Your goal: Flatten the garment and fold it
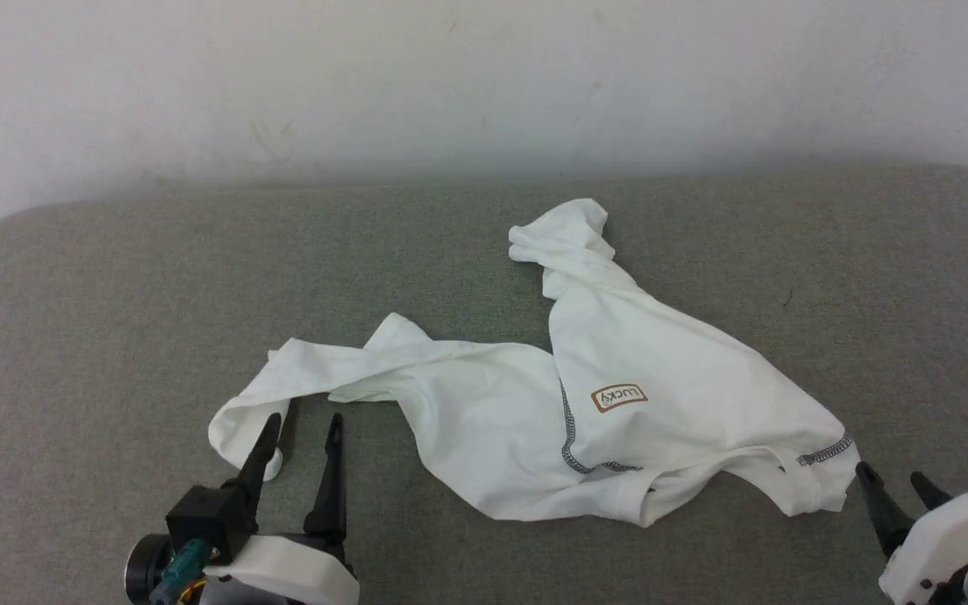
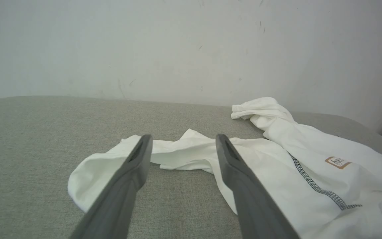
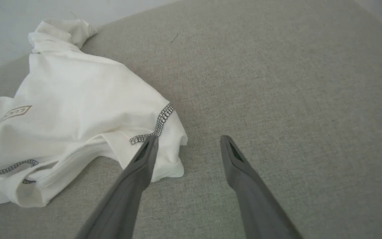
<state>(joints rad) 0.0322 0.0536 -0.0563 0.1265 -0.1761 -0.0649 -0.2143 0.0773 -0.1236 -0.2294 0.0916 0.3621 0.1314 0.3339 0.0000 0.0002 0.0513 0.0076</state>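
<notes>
The white garment [image 1: 618,395] lies crumpled on the grey cushioned surface [image 1: 114,319], its brown-bordered label [image 1: 618,397] facing up beside dark zigzag seams. One sleeve trails left toward my left gripper [image 1: 303,424], which is open just near the sleeve's curled end, holding nothing. In the left wrist view the garment [image 2: 277,156] spreads beyond the open left gripper [image 2: 182,141]. My right gripper [image 1: 891,476] stands open at the garment's lower right corner, empty. In the right wrist view the right gripper [image 3: 189,141] has its left fingertip over the hem of the garment [image 3: 78,109].
A pale wall [image 1: 484,76] rises behind the grey surface. The surface's rounded corners show at the far left and far right. Bare grey fabric [image 3: 293,83] stretches to the right of the garment.
</notes>
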